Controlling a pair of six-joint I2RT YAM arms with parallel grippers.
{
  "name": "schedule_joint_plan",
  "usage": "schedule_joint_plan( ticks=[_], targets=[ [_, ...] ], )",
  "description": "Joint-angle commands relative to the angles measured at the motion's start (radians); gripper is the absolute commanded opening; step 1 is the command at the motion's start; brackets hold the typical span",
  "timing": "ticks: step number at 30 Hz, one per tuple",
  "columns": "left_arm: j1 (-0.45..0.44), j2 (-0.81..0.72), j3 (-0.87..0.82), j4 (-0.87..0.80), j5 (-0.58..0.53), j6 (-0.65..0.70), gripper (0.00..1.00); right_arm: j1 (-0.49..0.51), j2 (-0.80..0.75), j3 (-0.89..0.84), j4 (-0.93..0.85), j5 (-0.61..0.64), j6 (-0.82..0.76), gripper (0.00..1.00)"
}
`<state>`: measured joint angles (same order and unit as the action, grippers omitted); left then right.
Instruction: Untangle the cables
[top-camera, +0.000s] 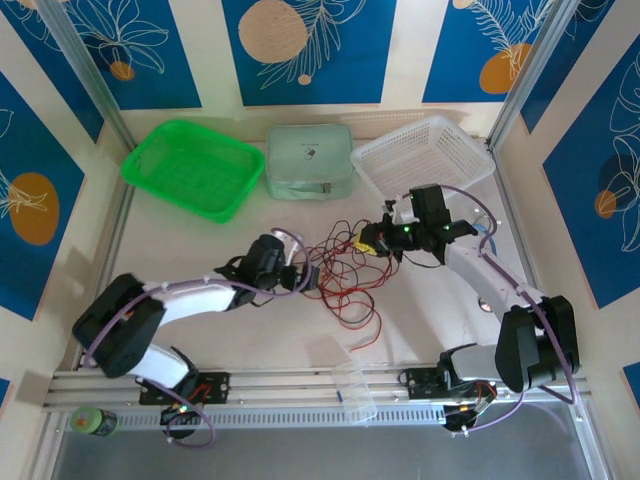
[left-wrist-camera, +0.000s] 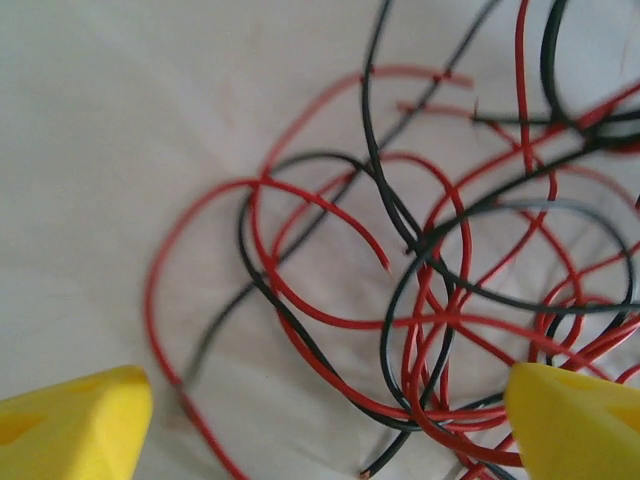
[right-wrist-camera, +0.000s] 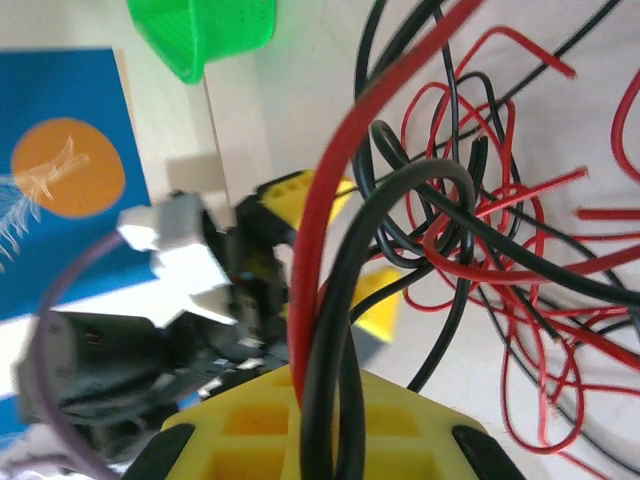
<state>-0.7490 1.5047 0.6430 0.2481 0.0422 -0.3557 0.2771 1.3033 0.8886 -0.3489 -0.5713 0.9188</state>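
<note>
Hardly begun: thin red and black wires (top-camera: 345, 278) lie knotted mid-table; left gripper (left-wrist-camera: 320, 425) gapes empty, right gripper (right-wrist-camera: 322, 420) pinches a few.

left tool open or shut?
Open. In the left wrist view the left tool's yellow fingers sit far apart at the bottom corners, with the red and black cables between them, nothing clamped.

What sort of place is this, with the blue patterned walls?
Probably a robotics lab's enclosed test booth: a left arm and right arm bolted to a metal rail, printed wall panels all round, and tangled cables laid out as practice material.
</note>
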Motion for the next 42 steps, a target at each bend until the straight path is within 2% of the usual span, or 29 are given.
schedule_joint_plan(
  ticks=[1,4,7,9,11,16,18,25,34,37,42],
  targets=[
    [-0.032,0.094,0.089,0.096,0.073,0.014,0.98,-0.005,-0.055,-0.045,0.125,0.010,0.190,0.00],
    [-0.043,0.198,0.142,0.131,0.084,-0.014,0.99,-0.004,-0.062,-0.065,0.128,0.031,0.218,0.00],
    [-0.043,0.293,0.210,0.072,-0.013,-0.056,0.95,-0.005,-0.052,-0.069,0.119,0.029,0.222,0.00],
    [-0.042,0.339,0.259,-0.046,-0.151,-0.089,0.87,-0.006,-0.051,-0.076,0.119,0.030,0.227,0.00],
    [-0.037,0.361,0.285,-0.158,-0.279,-0.119,0.74,-0.007,-0.059,-0.084,0.109,0.038,0.227,0.00],
    [-0.010,0.335,0.254,-0.296,-0.426,-0.158,0.42,-0.032,-0.092,-0.083,0.030,0.085,0.191,0.00],
    [-0.004,0.305,0.229,-0.328,-0.474,-0.171,0.37,-0.043,-0.104,-0.075,-0.026,0.124,0.159,0.00],
    [0.043,0.161,0.161,-0.428,-0.597,-0.169,0.38,-0.047,-0.091,-0.047,-0.286,0.362,-0.007,0.00],
    [0.121,-0.006,0.118,-0.489,-0.638,-0.134,0.42,-0.044,-0.010,-0.082,-0.397,0.570,-0.133,0.01],
    [0.130,-0.024,0.112,-0.491,-0.630,-0.128,0.46,-0.019,0.038,-0.034,-0.447,0.631,-0.174,0.08],
    [0.131,-0.062,0.116,-0.478,-0.570,-0.107,0.57,0.048,0.087,0.066,-0.513,0.655,-0.226,0.35]
  ],
)
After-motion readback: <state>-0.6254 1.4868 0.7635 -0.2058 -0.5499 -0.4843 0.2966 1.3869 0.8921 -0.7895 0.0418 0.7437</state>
